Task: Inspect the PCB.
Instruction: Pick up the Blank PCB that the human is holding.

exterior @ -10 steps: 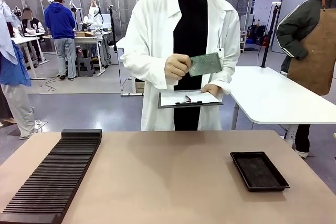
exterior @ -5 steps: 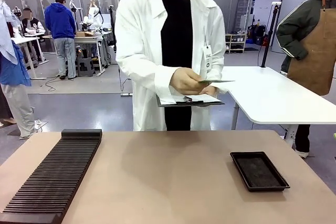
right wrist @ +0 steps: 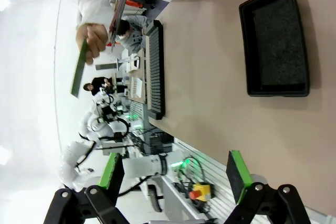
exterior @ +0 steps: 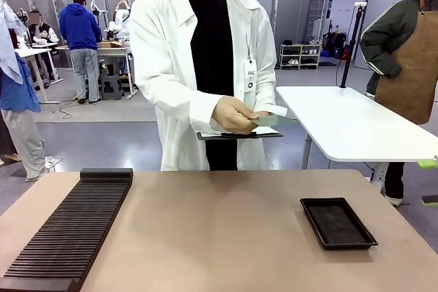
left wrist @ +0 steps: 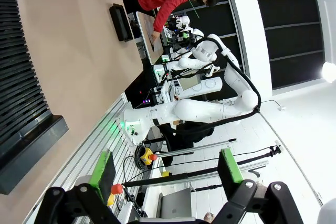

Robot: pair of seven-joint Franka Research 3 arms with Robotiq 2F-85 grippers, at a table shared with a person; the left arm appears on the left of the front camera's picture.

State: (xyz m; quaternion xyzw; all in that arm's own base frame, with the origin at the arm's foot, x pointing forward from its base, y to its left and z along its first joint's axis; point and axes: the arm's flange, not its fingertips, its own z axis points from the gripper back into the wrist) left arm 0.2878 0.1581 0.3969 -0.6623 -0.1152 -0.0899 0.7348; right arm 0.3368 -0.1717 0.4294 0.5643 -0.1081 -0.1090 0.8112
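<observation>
PCB [exterior: 275,120]: held in the air beyond the far edge of the table [exterior: 219,237], just above a clipboard [exterior: 236,135]; it lies near level, so the front view meets it almost edge-on, and in the right wrist view it shows as a thin green strip
Hand [exterior: 233,114]: the person's hand grasps the PCB at its left end, leaving the right end free; the other hand is mostly hidden by the clipboard, and I cannot tell its grip
Left gripper [left wrist: 166,167]: jaws apart, nothing between the green pads, well apart from the PCB
Right gripper [right wrist: 173,173]: jaws apart, nothing held, on the near side of the table, well apart from the PCB
Tray [exterior: 325,200]: black, on the table at the right
Rack [exterior: 68,230]: black, slotted, on the table at the near left
Handling, judged: thin, light and stiff, since the free end shows no sag; the speckled face probably carries small parts, so pressure or bending there may do harm; a hard smooth board may pivot if pinched at one corner
Hold, judged: across the thickness at the free right end or a bare margin, pads flat on both faces, clear of the person's fingers, with light force
</observation>
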